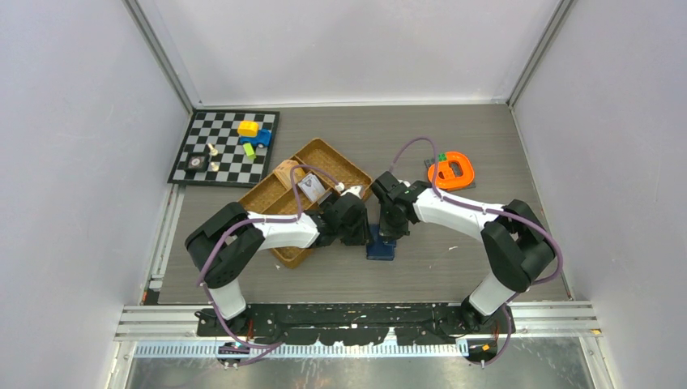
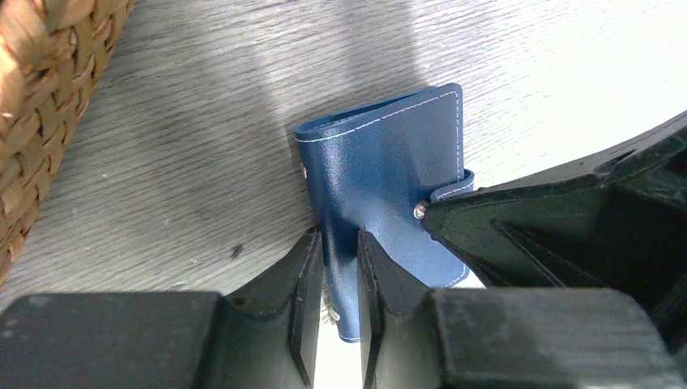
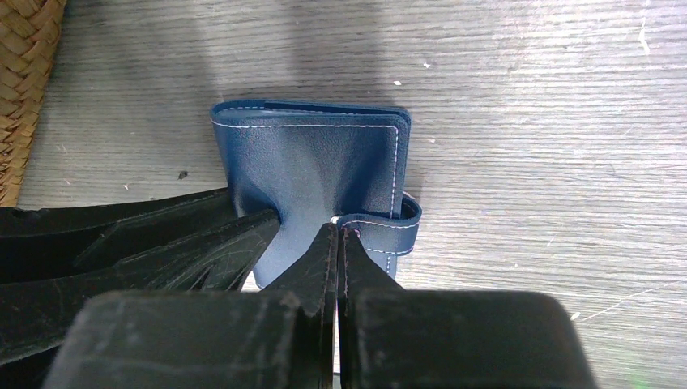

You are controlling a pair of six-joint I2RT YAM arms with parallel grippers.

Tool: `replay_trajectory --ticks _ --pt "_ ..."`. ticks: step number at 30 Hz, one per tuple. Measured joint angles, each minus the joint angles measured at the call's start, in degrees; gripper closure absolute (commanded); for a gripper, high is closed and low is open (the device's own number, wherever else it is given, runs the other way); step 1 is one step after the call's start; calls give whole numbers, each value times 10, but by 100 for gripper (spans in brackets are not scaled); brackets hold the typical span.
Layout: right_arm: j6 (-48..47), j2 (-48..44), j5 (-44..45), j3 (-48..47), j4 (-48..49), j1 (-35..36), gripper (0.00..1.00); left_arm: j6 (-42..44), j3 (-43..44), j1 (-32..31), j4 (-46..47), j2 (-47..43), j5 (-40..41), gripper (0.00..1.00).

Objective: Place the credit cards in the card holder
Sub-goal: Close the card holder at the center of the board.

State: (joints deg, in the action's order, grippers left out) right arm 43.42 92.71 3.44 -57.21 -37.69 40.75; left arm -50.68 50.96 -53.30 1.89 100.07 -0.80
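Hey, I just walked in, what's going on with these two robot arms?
Both arms have met at a small navy wallet just beside a woven tray. The left end effector is clamped on one edge of the wallet, and the right end effector is pinched shut on its snap tab. The wallet is folded, and neither end effector holds a card.
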Motion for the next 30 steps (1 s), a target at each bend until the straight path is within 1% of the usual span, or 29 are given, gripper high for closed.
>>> replay_trajectory --ticks 21,25,30 --pt "-1 -5 -4 13 17 -2 100 1 -9 0 11 -3 0 80" --pt "-11 -17 -20 24 34 -2 99 3 -29 0 23 -17 4 80" --pt "-17 -26 -43 20 34 -1 100 17 -36 -4 5 -33 13 79"
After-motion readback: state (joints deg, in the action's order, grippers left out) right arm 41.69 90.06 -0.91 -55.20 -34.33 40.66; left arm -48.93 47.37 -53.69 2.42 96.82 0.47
